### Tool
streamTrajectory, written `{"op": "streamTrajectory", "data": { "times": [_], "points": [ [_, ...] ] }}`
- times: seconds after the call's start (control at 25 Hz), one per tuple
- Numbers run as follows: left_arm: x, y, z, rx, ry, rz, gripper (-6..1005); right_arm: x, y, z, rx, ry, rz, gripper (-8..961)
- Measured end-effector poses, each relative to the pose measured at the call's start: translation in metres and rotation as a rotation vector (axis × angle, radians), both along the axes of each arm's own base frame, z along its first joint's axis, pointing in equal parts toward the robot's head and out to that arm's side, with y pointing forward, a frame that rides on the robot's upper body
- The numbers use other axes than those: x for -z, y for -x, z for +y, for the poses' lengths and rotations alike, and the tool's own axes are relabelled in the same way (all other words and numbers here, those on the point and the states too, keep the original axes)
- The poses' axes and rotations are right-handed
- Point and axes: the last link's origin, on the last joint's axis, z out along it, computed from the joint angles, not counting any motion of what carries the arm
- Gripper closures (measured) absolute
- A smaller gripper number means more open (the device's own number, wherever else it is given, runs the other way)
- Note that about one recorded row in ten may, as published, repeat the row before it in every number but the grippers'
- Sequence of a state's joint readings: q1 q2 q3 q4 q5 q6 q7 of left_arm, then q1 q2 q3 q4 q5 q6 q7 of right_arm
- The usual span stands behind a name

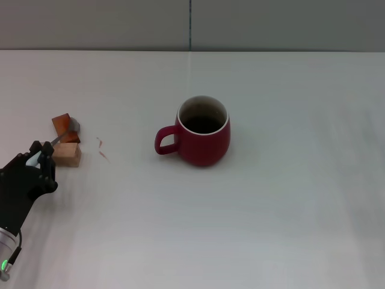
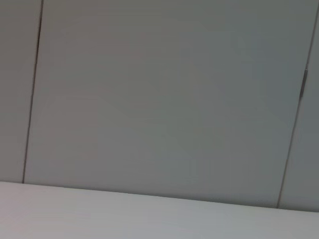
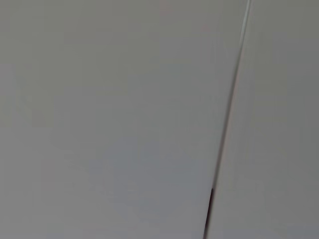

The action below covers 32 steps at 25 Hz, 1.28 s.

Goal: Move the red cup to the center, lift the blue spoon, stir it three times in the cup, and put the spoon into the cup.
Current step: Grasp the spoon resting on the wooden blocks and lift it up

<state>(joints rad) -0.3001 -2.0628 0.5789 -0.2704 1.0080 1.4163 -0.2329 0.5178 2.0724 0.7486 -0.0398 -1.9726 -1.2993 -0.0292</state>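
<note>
- The left gripper (image 1: 41,158) sits low at the robot's left, its dark fingers (image 1: 46,150) closed around the pale handle end of the blue spoon (image 1: 59,139).
- From that grip the spoon's grey stem runs up and away from the gripper, and its bowl rests on the small wooden blocks (image 1: 66,140) just beyond the fingertips.
- A small reddish mark (image 1: 101,149) lies on the white table (image 1: 271,229) a little past the blocks, on the side toward the cup.
- The red cup (image 1: 203,130) stands well apart from the gripper, far off to its right, upright near the middle of the table with its handle turned back toward the gripper and a dark inside.
- Judged from this, the cup already seems to be placed at the centre, and the step in hand is picking up the spoon; whether it has left the blocks cannot be told.
- The next move likely calls for raising the spoon clear of the blocks, carrying it across to above the cup mouth, and tipping the bowl downward for stirring.
- Only the head view shows gripper, spoon and cup; the left wrist view shows just a grey wall above a strip of table, and the right wrist view only wall panelling.
- The right gripper appears in no view.
</note>
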Motion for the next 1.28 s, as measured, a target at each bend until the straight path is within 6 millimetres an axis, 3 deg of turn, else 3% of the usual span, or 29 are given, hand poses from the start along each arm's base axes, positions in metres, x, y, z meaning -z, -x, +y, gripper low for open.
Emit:
{"op": "streamTrajectory", "data": {
  "times": [1.04,1.28],
  "points": [
    [-0.0009,-0.0024,-0.0003,0.03,0.017,-0.027,851,0.0006,0.0009,0.0004,-0.004,0.003,-0.001,233],
    [0.0007,0.0055,-0.0019,-0.006,0.04,-0.001,852,0.0005,0.0008,0.0004,-0.004,0.002,0.0,232]
  ]
}}
